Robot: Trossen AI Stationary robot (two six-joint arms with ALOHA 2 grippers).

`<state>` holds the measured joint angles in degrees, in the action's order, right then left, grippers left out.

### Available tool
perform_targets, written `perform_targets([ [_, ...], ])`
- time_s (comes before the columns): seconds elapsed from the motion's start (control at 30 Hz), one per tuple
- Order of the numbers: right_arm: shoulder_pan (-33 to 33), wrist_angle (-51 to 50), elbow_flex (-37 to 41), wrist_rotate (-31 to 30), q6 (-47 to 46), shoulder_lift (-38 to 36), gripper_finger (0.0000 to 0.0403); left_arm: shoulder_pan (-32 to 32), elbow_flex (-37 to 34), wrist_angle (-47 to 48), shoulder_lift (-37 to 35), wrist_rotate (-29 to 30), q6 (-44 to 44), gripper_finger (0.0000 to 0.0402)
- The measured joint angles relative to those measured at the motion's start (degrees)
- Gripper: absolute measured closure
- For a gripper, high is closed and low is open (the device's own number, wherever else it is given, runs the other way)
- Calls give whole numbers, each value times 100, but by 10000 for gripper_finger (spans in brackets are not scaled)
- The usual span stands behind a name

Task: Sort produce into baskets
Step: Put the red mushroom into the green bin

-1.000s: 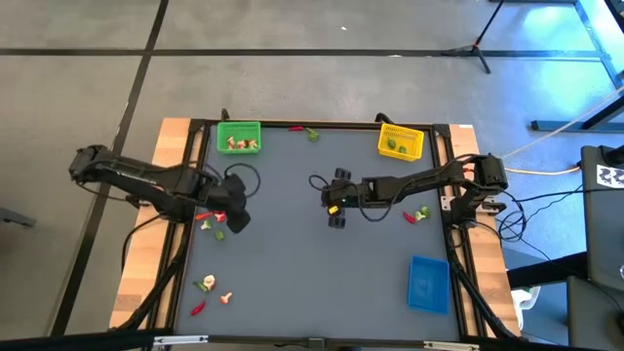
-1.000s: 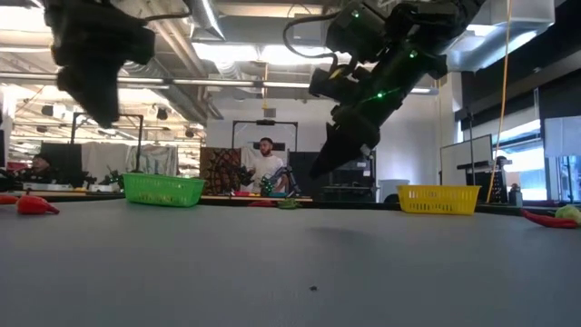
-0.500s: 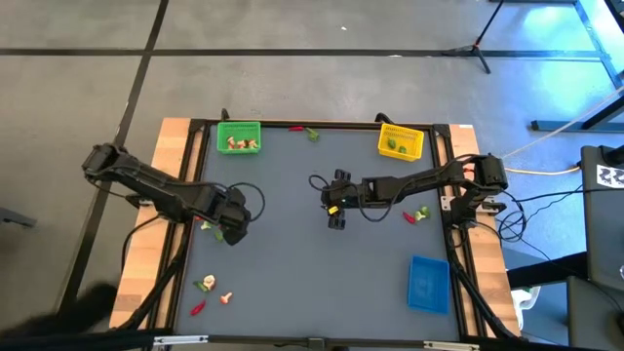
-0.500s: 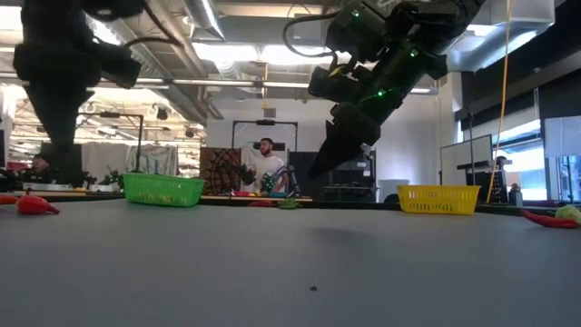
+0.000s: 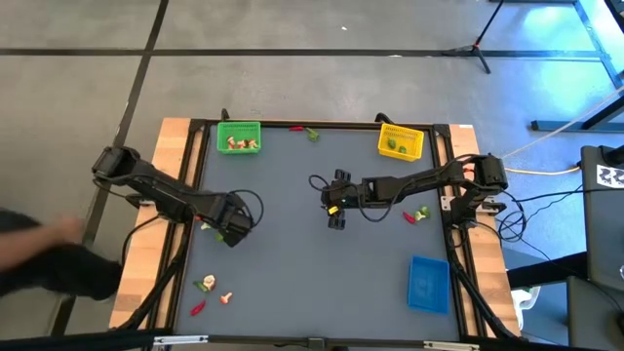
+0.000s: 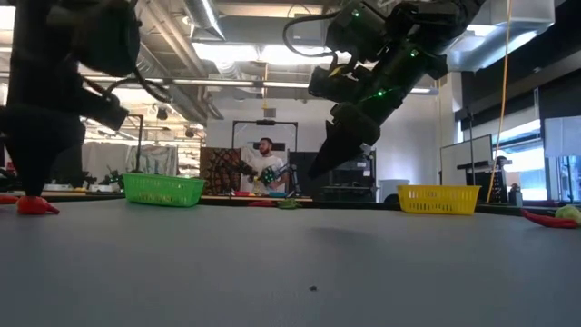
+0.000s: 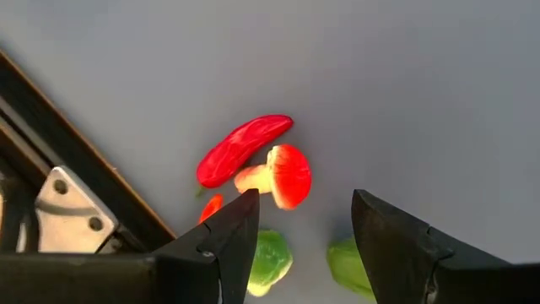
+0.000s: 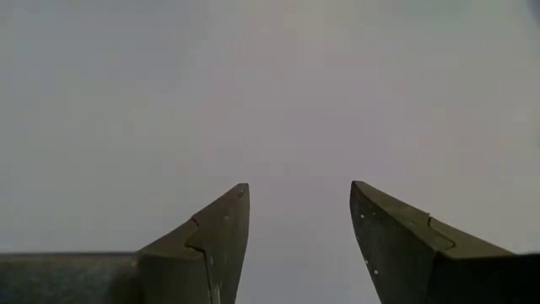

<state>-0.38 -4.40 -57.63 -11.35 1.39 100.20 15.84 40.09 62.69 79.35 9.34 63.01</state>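
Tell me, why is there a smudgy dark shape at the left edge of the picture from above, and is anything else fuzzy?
High view: the dark smear beside the table is motion blur, seemingly someone moving past. Low view: the left arm is a dark silhouette against bright ceiling lights. Left wrist view: the red chili and mushroom look sharp; the green pieces are cropped.

You're seeing the right gripper [image 8: 299, 245] hanging over the bare grey table [image 8: 270, 84], its two dark fingers [image 8: 207, 245] standing apart, holding nothing.

The glossy red plastic chili [image 7: 242, 149] lies on a smooth matt grey tabletop [image 5: 292, 283] edged in pale wood [image 5: 174, 136].
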Motion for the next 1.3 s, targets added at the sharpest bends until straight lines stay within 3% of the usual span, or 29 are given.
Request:
perform_targets([
  [0.37, 0, 2, 0, 1, 0, 0, 198, 0, -578, -687, -8, 4, 75, 221],
  [0.9, 0, -7, 0, 2, 2, 0, 198, 0, -670, -926, -9, 2, -324, 338],
  [1.3, 0, -32, 0, 4, 39, 0, 198, -2, -675, -950, -212, 44, -563, 346],
])
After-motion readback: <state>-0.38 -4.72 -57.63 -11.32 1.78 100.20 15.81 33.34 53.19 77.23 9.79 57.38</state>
